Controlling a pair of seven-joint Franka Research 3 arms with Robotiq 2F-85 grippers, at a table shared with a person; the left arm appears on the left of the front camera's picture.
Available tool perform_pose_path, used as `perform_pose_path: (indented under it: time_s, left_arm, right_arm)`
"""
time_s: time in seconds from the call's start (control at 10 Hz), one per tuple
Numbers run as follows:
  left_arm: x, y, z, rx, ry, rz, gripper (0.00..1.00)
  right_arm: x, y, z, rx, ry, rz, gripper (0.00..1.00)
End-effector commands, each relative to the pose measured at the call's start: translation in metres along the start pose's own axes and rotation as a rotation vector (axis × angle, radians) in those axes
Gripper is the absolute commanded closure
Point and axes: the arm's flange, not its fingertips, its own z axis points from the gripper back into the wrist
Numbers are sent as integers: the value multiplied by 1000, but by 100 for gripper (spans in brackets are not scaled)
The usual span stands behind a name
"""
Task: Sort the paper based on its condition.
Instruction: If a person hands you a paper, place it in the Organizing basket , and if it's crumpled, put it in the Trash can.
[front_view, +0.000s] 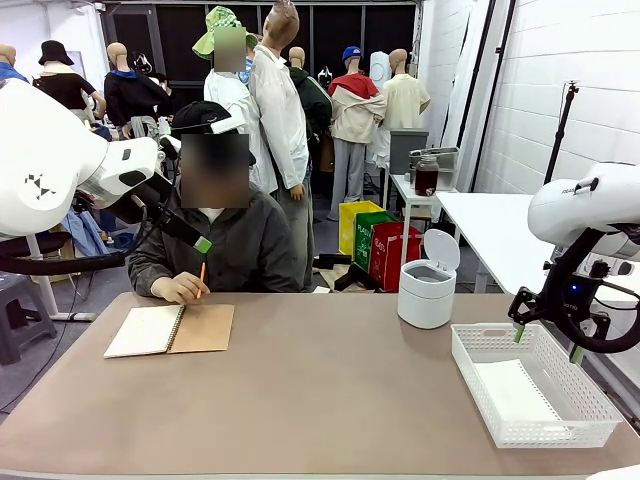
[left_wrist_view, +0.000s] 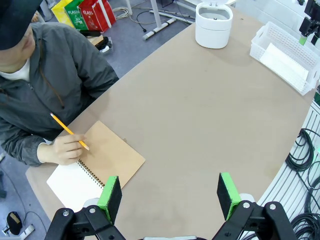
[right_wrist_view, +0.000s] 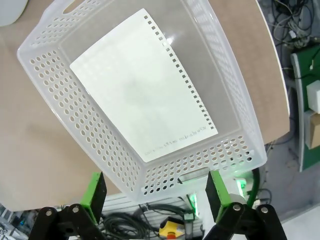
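Over on the right side, the white basket (front_view: 580, 425) sits on the surface (front_view: 320, 390) near its right edge, and there's a sheet of paper (front_view: 513, 390) lying flat on the basket floor. From the right wrist view that paper (right_wrist_view: 142, 85) is plain to see: off-white, a row of torn punch holes down one long edge, lying flat inside the basket (right_wrist_view: 60, 95).

The right tool (front_view: 548, 345) hangs above the basket's far right corner, jaws spread wide, nothing between them. In its own camera the right tool (right_wrist_view: 155, 195) shows both green pads (right_wrist_view: 94, 190) well apart, with the basket's near wall below them.

Now the left side. The left tool (left_wrist_view: 170, 195) is up above the surface, green pads (left_wrist_view: 111, 192) wide apart, holding nothing. In the front view a long black finger of it with a green tip shows near the person's shoulder.

At the far side sits the person, one hand (front_view: 180, 288) holding a pencil (front_view: 201, 275) just at the top of an open notebook (front_view: 170, 330). The notebook (left_wrist_view: 97, 167) lies with its white page open and brown cover folded out beside it, the hand (left_wrist_view: 62, 149) resting at the spiral.

A white bin (front_view: 427, 290) with its lid tipped up stands on the surface just beyond the basket.
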Motion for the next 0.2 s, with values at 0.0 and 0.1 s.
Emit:
perform_pose_path:
  time_s: [0.0,0.1]
  left_arm:
    - [1,2,1,-6,1,3,0]
    - [1,2,1,-6,1,3,0]
  right_arm:
    - [0,0,-1,-2,2,1,0]
    - [0,0,-1,-2,2,1,0]
